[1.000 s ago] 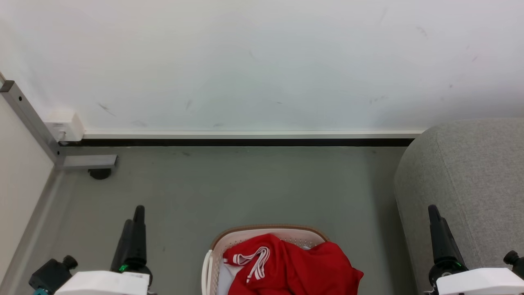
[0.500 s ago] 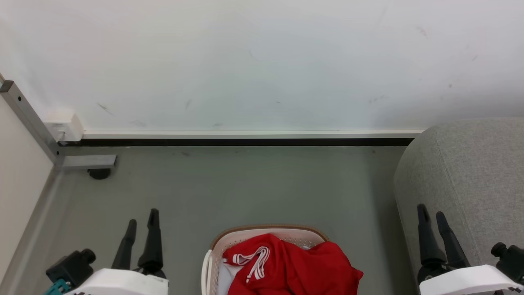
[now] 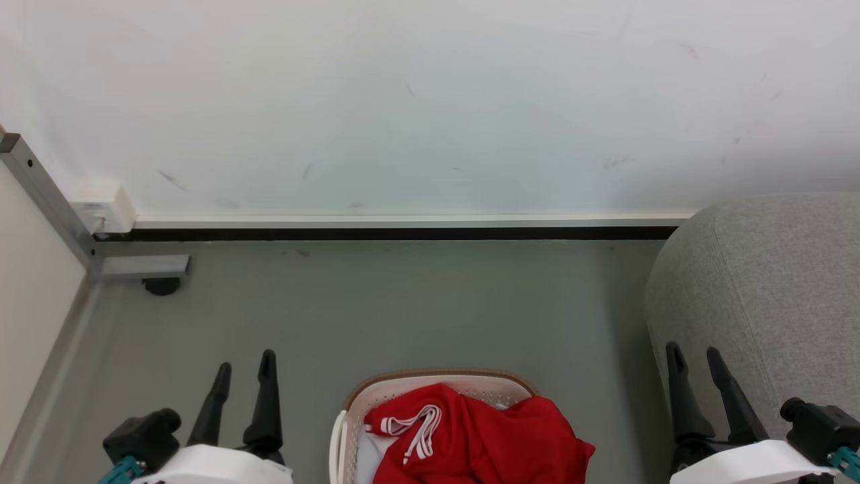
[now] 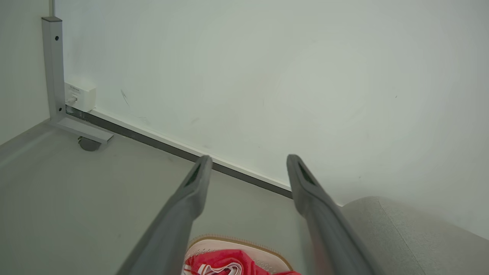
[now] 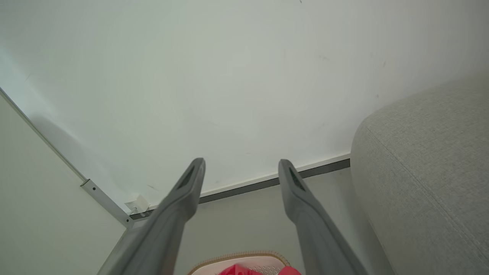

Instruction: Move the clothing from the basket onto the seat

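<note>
Nothing has been moved yet: the red clothing (image 3: 484, 437) lies heaped in the laundry basket (image 3: 437, 372) on the floor (image 3: 403, 309) between my left tool (image 3: 246, 363) and right tool (image 3: 692, 349), both spread and empty, with the grey sofa (image 3: 772, 282) at the right.

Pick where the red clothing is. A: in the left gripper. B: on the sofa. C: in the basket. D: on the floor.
C: the clothing is heaped inside the basket, while the left gripper and right gripper stand open, clear of it.
</note>
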